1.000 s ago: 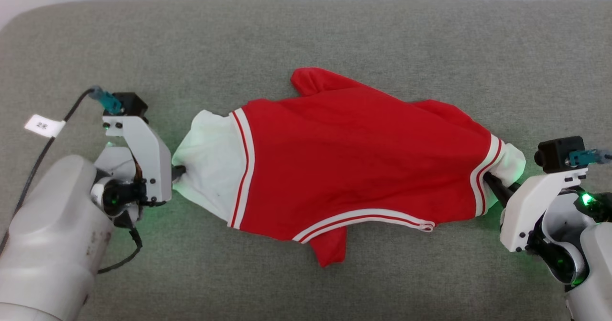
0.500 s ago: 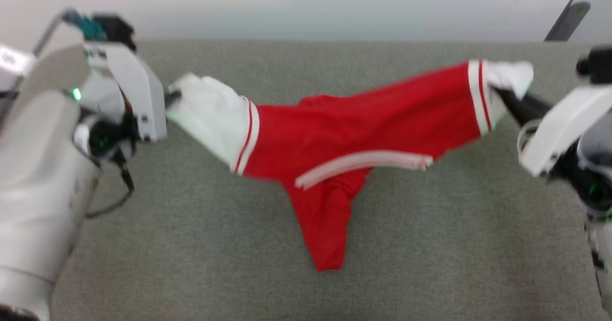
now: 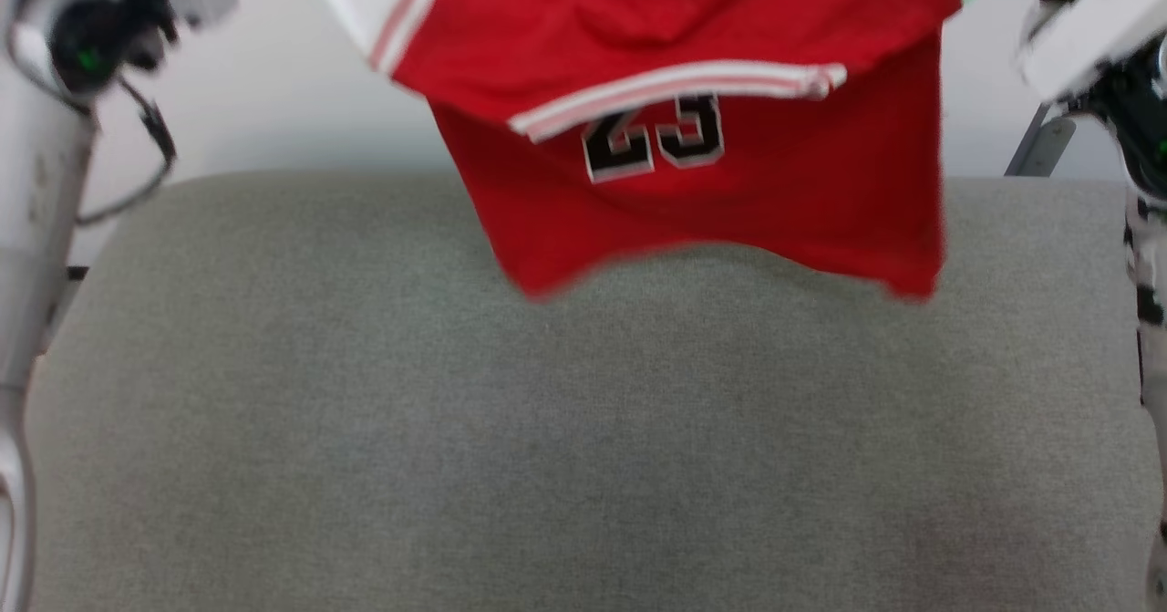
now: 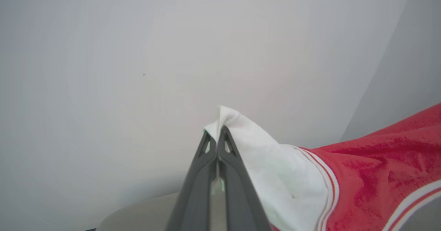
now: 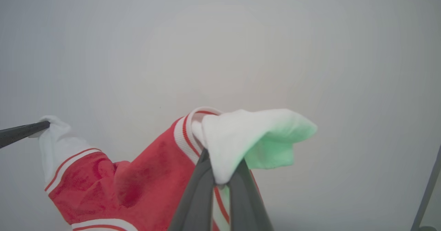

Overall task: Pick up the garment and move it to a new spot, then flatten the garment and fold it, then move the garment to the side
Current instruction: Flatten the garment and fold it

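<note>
Left gripper (image 4: 217, 132) and right gripper (image 5: 217, 176) each clamp a white corner of the red jersey (image 3: 729, 202), suspended above the grey cushion (image 3: 547, 430)

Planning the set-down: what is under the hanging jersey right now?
Grey cushion lies below the jersey, apparently not touching it. The cushion's back strip behind the hanging cloth is covered.

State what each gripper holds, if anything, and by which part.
The left gripper pinches the garment by one white end; the right gripper pinches its other white end.
</note>
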### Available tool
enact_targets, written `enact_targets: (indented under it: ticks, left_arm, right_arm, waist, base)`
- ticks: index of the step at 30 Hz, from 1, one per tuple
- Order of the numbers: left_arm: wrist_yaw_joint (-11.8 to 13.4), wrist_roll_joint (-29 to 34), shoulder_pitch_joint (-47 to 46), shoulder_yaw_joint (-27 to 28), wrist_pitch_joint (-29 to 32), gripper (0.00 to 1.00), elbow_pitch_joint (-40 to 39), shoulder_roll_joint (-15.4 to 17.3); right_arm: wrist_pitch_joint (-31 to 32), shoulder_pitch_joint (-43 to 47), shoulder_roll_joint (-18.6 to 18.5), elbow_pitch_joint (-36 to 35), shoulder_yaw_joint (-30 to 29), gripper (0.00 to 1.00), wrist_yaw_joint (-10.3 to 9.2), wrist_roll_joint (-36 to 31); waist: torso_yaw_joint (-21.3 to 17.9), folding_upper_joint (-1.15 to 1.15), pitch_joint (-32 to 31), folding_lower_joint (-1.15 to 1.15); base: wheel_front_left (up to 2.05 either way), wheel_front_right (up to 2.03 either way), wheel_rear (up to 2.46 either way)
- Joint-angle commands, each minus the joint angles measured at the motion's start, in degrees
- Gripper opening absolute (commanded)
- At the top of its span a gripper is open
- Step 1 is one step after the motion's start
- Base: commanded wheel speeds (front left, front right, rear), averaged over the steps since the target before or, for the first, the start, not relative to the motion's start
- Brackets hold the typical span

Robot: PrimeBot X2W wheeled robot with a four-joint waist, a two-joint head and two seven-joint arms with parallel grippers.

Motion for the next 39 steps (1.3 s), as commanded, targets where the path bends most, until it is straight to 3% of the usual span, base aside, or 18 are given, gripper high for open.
enact_targets:
  ticks: [1, 9, 17, 30, 34, 39]
  left_arm:
    - [0.14, 0.21, -0.58, -0.05, -0.28, 0.00, 0.42, -0.32]
    - [0.13, -0.22, -5.81, -2.58, -2.80, 0.00, 2.92, -1.00]
    - [0.14, 0.33, -11.20, -3.74, -9.00, 0.00, 4.88, -0.81]
    - [0.20, 5.75, -23.78, -4.76, -28.65, 0.00, 11.74, -4.49]
    - [0.18, 7.61, -25.52, -5.60, -35.92, 0.00, 13.50, -5.74]
    - [0.15, 6.39, -22.74, -7.26, -37.80, 0.00, 15.06, -6.72]
  right_arm:
    - [-0.35, -0.79, 0.38, 0.51, 0.19, 0.00, -0.06, -0.42]
    - [-3.96, -7.72, 0.25, 7.03, 1.79, 0.00, -0.07, -1.30]
    - [-11.27, -15.61, -0.19, 13.07, 4.15, 0.00, -0.07, -3.64]
    - [-35.32, -29.78, -0.25, 26.66, 10.45, 0.00, -0.07, -13.11]
    - [-37.99, -32.15, -0.70, 29.82, 11.69, 0.00, -0.07, -18.15]
    - [-38.22, -30.42, 0.36, 34.42, 14.99, 0.00, -0.07, -18.74]
  waist:
    - [0.02, 0.00, -0.62, 0.00]
    - [-0.03, 0.00, 1.61, 0.00]
    - [-0.53, 0.00, 12.04, 0.00]
    - [-0.50, 0.00, 26.07, 0.00]
    - [-0.03, 0.00, 27.84, 0.00]
    - [0.64, 0.00, 28.27, 0.00]
  base:
    - [0.00, 0.00, 0.00]
    - [0.00, 0.00, 0.00]
    - [0.00, 0.00, 0.00]
    - [0.00, 0.00, 0.00]
    - [0.00, 0.00, 0.00]
    - [0.00, 0.00, 0.00]
